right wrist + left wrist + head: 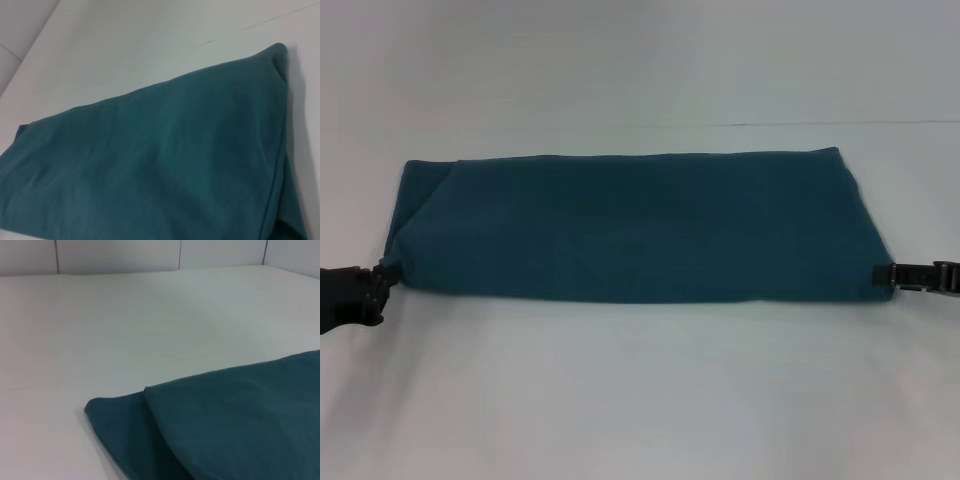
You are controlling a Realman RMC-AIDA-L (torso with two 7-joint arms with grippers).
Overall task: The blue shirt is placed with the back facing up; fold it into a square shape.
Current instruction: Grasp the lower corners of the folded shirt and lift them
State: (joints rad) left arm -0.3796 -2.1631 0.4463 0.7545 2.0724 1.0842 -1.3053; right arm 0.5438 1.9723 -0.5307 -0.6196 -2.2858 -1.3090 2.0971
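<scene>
Spreading wide across the pale, smooth white worktop [640, 400], the large dark teal-blue soft cotton shirt [630, 225] lies as a long flat band running from my left to my right, plain cloth uppermost and no lettering showing, its near edge a thick rounded fold and its far edge straight. I judge it lies so because a long band is the halfway shape: it is narrow enough from front to back, but too long from side to side, so the ends must yet be brought over one another to make a square. At its left end a lower layer of cloth peeks out from under the upper layer, as my left wrist view shows, so that end is not quite tidy. My arms reach in low from either side, slanting down to the worktop, each meeting the band at a near corner, which is where I would want to take hold for an end-over-end fold. My left gripper [378, 290] sits at the near left corner, its jaws shut, pinching the cloth. My right gripper [882, 276] slants down at the near right corner, its tip against the edge, and there I cannot tell how the jaws stand.
</scene>
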